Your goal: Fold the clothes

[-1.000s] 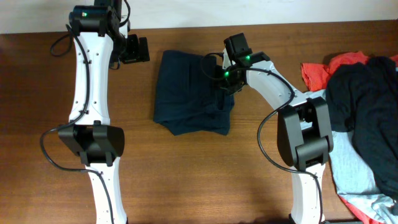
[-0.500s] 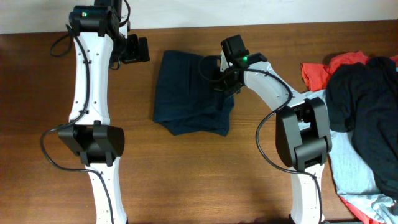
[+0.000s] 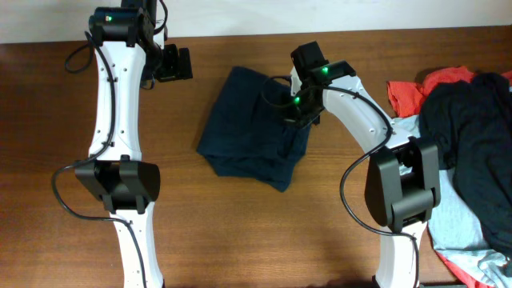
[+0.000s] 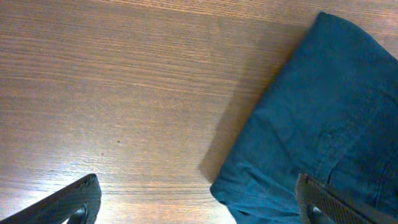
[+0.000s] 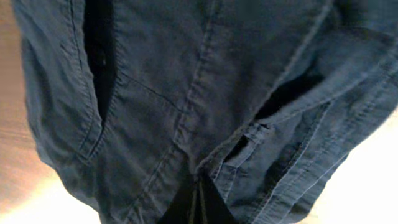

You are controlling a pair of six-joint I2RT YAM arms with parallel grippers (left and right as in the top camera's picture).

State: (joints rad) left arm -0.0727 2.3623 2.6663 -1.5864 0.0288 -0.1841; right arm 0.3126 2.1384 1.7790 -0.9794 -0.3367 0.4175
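The clothes, a pair of dark navy shorts (image 3: 244, 132), lie partly folded on the brown table between the two arms. My right gripper (image 3: 298, 112) is shut on the shorts' right edge and holds that fabric raised. In the right wrist view the shorts (image 5: 186, 81) fill the frame, their seams bunched into my shut right gripper (image 5: 198, 202). My left gripper (image 3: 186, 64) stands open just off the shorts' upper left. The left wrist view shows a corner of the shorts (image 4: 311, 124) reaching between the wide-apart fingertips (image 4: 78, 200) of my left gripper (image 4: 199, 205), which touch nothing.
A heap of other garments lies at the table's right edge: a red garment (image 3: 424, 86), a dark one (image 3: 472, 128) and a light blue T-shirt (image 3: 456, 216). Bare wooden table (image 3: 240, 232) lies in front of the shorts.
My right gripper has shut on the shorts' right edge and drawn it toward the front of the table, skewing the shorts' outline. The left arm has not moved.
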